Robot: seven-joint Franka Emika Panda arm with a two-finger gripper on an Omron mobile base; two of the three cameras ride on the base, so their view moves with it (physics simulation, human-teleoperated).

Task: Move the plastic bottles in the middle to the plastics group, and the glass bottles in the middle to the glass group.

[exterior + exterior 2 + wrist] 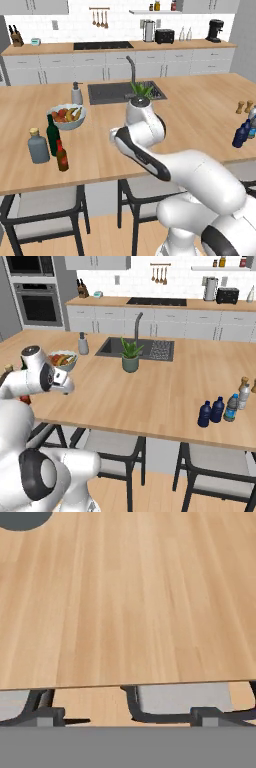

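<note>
Operator: State the condition of the gripper (69, 387)

Technician: Jaws stood fully apart. Nothing was held between them. The hand view looked past them onto bare counter (130, 612) near its front edge, with chair frames below.

Operator: Where was the brown bottle (62, 156) relative to the hand?

Technician: Close by, to the hand's left. It stood upright on the counter, just beside the green bottle (52, 134) and near the grey bottle (38, 146). It could not be determined whether the brown and green bottles touched.

Operator: And the blue bottles (204, 414)?

Technician: Well apart from the hand, far to its right. Both stood upright, side by side, just beside the pale bottle (230, 407).

Operator: Was any task item left between the two groups?

Technician: None was visible there. Only a potted plant (130, 358) stood beyond the hand, towards the sink.

Operator: What did the next move depend on?

Technician: In my judgement, sorting looked complete. The nearest item was the brown bottle on the left, long axis vertical. Any withdrawal would best have gone up or right, away from it, to avoid tipping it
</note>
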